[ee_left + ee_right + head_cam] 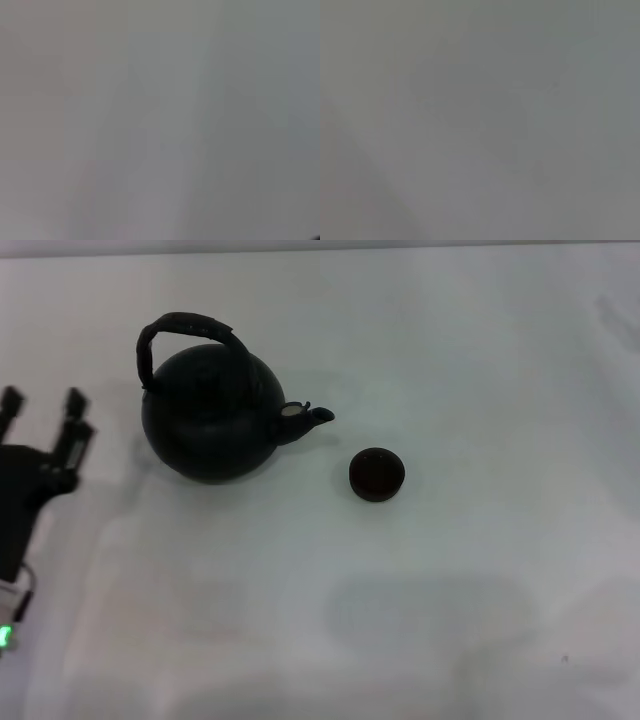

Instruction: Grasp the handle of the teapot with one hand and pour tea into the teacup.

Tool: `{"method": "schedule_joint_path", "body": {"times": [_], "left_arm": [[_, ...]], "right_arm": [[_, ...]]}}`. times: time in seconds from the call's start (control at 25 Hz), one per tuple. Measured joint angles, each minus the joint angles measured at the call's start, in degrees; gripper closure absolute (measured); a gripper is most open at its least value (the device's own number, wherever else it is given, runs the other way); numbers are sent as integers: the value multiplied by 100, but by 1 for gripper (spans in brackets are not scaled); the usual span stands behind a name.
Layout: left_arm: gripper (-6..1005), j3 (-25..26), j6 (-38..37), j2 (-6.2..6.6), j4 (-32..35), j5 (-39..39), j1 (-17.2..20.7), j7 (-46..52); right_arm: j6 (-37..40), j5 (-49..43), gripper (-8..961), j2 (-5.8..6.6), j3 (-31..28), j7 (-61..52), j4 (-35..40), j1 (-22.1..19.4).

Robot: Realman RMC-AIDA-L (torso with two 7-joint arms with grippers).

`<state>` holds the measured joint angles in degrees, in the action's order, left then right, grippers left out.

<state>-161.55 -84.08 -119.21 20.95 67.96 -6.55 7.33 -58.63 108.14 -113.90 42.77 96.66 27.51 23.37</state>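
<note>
left gripper (42, 405) open at table (480, 620) edge, well apart from teapot (212, 420).

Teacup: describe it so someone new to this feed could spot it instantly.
Start at the big round black teapot on the white table, left of centre in the head view. Follow its short spout towards the robot's right and slightly nearer: the teacup stands there alone, apart from the pot. It is a tiny, low, dark brown bowl with no handle, far smaller than the teapot.

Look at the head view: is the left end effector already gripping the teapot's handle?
No. The left end effector sits open beside the teapot, apart from it, and nothing touches the handle.
</note>
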Motion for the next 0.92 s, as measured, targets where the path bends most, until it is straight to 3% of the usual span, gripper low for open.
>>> {"method": "schedule_joint_path", "body": {"times": [0.16, 0.4, 0.72, 0.92], "left_arm": [[300, 34, -6, 17, -468, 601, -29, 183], [300, 216, 34, 29, -1246, 1215, -335, 1222], [300, 398, 634, 55, -1639, 1445, -804, 1269], [300, 397, 708, 50, -1666, 1466, -922, 1271]], "right_arm": [[-75, -13, 81, -43, 22, 429, -2, -9], [-407, 154, 81, -123, -26, 1927, -432, -9], [-921, 1969, 81, -145, -48, 4551, -1846, 1], [-997, 2368, 81, -150, -50, 4903, -2053, 2]]}}
